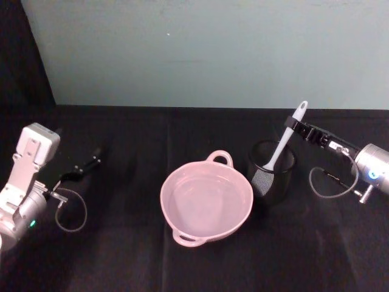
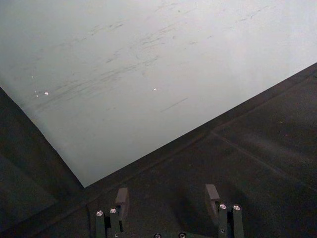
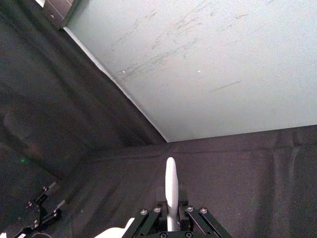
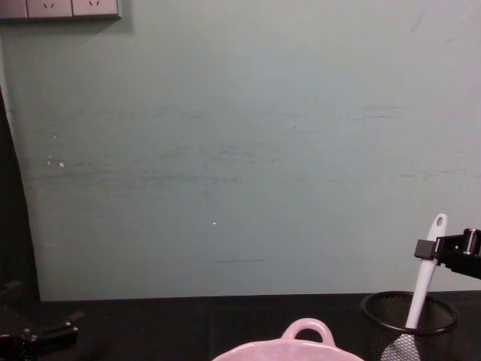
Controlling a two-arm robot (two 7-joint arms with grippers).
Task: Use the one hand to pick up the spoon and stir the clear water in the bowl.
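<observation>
The pale pink bowl (image 1: 180,182) holds clear water at the table's middle; its loop handle (image 4: 304,331) pokes up in the chest view. The white spoon (image 1: 279,149) stands tilted in a black wire-mesh cup (image 1: 267,182) just right of the bowl, head down inside the cup. My right gripper (image 1: 293,124) is shut on the spoon's upper handle, just below the oval hole. The right wrist view shows the handle (image 3: 171,181) rising between the fingers. In the chest view the gripper (image 4: 425,248) clamps the spoon (image 4: 422,289) above the cup (image 4: 445,331).
My left gripper (image 1: 91,163) is parked above the black cloth at the far left, fingers (image 2: 121,196) spread open. A pale green wall (image 4: 240,150) rises behind the table. Bare cloth lies in front of the bowl and between it and the left arm.
</observation>
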